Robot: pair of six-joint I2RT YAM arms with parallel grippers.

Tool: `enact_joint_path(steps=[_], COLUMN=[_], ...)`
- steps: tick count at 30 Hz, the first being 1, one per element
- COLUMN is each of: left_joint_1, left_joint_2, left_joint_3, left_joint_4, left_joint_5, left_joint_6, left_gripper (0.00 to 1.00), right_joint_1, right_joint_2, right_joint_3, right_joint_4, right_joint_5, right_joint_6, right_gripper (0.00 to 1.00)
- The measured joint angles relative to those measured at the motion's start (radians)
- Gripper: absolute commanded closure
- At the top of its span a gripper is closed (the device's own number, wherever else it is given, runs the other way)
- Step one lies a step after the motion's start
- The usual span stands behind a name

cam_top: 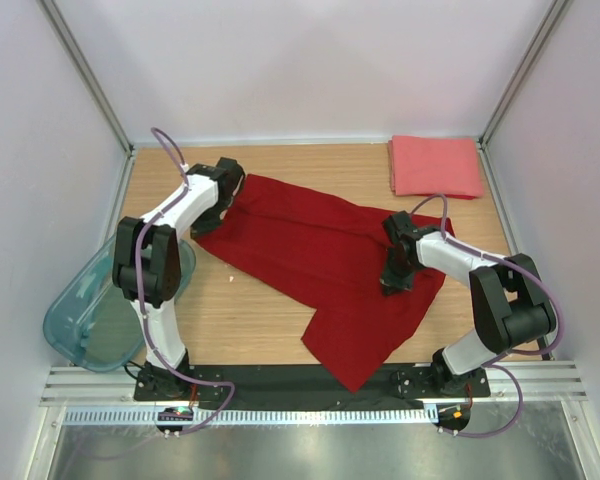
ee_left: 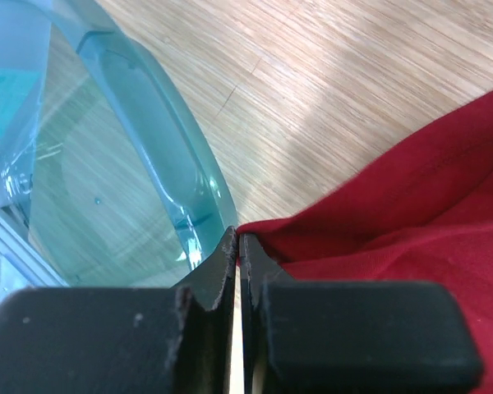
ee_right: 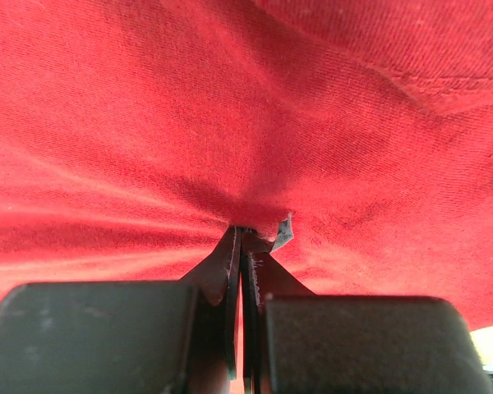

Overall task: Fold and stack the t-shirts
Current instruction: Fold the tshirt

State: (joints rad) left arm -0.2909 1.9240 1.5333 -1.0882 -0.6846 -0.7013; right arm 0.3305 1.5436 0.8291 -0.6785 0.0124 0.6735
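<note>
Dark red t-shirt (cam_top: 320, 265) sprawled on the wooden surface (cam_top: 250, 320), far-left corner pinched in the closed left jaws, right-side bunch nipped tight in the right jaws. Pink t-shirt (cam_top: 435, 167) folded, back-right corner.

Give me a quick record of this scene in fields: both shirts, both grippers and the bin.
dark red shirt: unfolded, spread rumpled across mid-table
pink shirt: folded rectangle, far right corner
left gripper: shut on the dark red shirt's left edge
right gripper: shut, pinching the dark red shirt's right part
teal bin: near left edge of table, beside left arm
</note>
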Motion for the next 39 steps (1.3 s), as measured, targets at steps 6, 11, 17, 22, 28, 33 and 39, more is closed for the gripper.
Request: enact_joint_path(steps=[6, 11, 17, 22, 28, 33, 39], left_joint_1=[0.002, 0.012, 0.007, -0.097, -0.195, -0.2, -0.207], left_joint_2=[-0.006, -0.058, -0.097, -0.071, -0.037, 0.0, 0.04], left_joint_3=[-0.026, -0.098, -0.036, 0.104, 0.195, 0.195, 0.12], left_joint_4=[-0.024, -0.019, -0.035, 0.001, 0.108, 0.195, 0.298], left_joint_5=[0.002, 0.027, 0.072, 0.121, 0.304, 0.477, 0.632], left_joint_6=[-0.072, -0.14, -0.098, 0.021, 0.143, 0.179, 0.185], left_gripper=[0.47, 0.36, 0.38, 0.38, 0.38, 0.42, 0.45], right_joint_1=[0.0, 0.0, 0.0, 0.0, -0.017, -0.13, -0.221], right_joint_2=[0.002, 0.002, 0.002, -0.002, -0.042, -0.064, -0.058], right_joint_3=[0.002, 0.002, 0.004, 0.035, 0.185, 0.232, 0.217], right_joint_4=[0.0, 0.001, 0.0, -0.036, -0.117, -0.129, -0.128], right_joint_5=[-0.004, -0.005, -0.006, 0.017, 0.082, 0.091, 0.071], right_joint_6=[-0.016, -0.025, -0.041, -0.069, -0.097, -0.124, -0.166], right_gripper=[0.99, 0.99, 0.99, 0.98, 0.74, 0.69, 0.7])
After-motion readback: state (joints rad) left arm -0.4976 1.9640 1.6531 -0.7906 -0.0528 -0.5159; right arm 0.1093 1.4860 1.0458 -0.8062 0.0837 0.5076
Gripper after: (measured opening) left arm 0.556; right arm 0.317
